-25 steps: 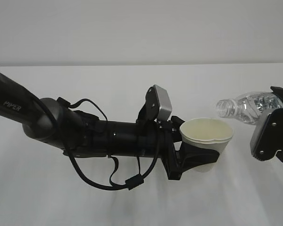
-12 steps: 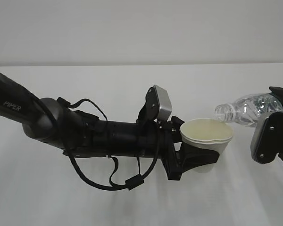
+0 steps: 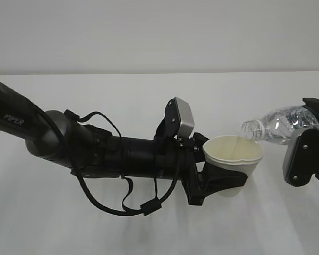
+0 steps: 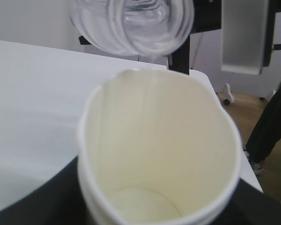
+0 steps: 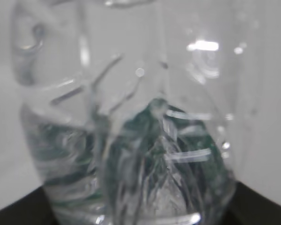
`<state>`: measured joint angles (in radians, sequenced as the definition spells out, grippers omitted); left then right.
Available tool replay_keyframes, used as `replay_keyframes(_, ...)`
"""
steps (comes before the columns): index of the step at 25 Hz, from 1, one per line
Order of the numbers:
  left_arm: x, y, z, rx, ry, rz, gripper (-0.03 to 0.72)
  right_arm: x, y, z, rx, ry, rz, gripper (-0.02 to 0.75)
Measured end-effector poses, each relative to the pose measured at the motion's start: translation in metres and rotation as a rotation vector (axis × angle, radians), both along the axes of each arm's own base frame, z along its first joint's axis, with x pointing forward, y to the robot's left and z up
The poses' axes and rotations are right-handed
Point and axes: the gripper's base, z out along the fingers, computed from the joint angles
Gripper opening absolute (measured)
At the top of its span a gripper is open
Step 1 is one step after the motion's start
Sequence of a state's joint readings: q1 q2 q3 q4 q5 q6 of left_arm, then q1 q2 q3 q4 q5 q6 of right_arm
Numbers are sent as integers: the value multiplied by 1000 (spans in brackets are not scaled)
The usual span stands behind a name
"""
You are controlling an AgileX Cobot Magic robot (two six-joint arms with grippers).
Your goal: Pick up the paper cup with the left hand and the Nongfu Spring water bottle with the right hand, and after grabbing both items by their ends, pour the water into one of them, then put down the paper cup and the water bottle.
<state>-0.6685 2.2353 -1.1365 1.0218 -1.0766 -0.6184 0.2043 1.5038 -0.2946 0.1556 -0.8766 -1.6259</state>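
Nongfu Spring water bottle [image 3: 279,125] lying near-horizontal, neck pointing left over paper cup [image 3: 233,162] rim | right hand [image 3: 308,151] clamping its base | left hand [image 3: 215,178] gripping upright cup, raised above table [image 3: 149,228]

Plain white table [image 3: 149,90] — matte, seamless — under soft grey shadows.

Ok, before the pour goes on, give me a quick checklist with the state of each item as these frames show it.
1. Left tool grips the paper cup: ok.
2. Right tool holds the Nongfu Spring water bottle: ok.
3. Bottle mouth over the cup rim: ok; the left wrist view shows it above the far edge.
4. Cup upright: ok, though the rim looks squeezed out of round.
5. Water reaching the cup: cannot tell.
6. Cup clear of the table: ok.
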Motion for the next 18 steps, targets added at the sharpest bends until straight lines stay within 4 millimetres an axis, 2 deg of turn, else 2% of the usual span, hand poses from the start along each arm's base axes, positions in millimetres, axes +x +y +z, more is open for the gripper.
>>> replay_keyframes(18, 0, 0, 0, 0, 0, 0, 452, 0, 0, 0, -35, -3, 11, 419)
